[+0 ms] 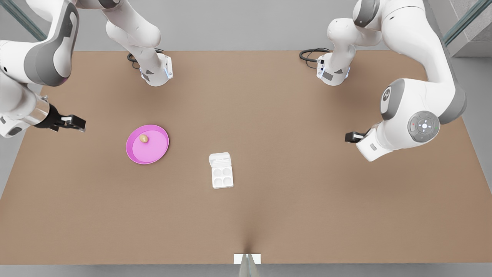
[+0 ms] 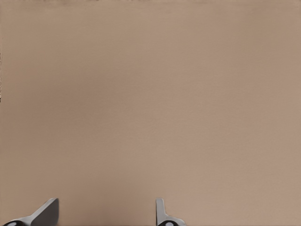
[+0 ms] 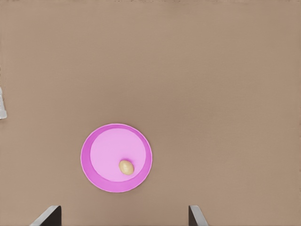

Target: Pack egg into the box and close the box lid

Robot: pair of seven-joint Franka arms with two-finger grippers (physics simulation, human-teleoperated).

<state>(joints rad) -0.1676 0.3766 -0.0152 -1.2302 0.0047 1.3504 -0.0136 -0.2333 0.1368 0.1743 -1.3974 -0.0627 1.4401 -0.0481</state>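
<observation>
Egg: I see the tiny tan oval egg (image 1: 143, 138) (image 3: 126, 166) lying on the round pink plate (image 1: 153, 154) (image 3: 99, 146).
Box: small white four-cup carton (image 1: 222, 176), well apart from the plate on the brown table (image 1: 292, 207).
Box lid: white hinged flap (image 1: 220, 159), open, flat.
Right gripper (image 1: 73, 123) (image 3: 124, 219): fingers spread, empty, near the plate.
Left gripper (image 1: 353, 137) (image 2: 107, 215): fingers parted, empty, waiting.

The egg (image 1: 143, 138) lies on the pink plate (image 1: 153, 154), apart from the open box (image 1: 221, 171).

Matt brown table (image 1: 269, 115), glossy pink plastic-looking plate (image 1: 132, 154), smooth tan egg (image 1: 143, 138)
</observation>
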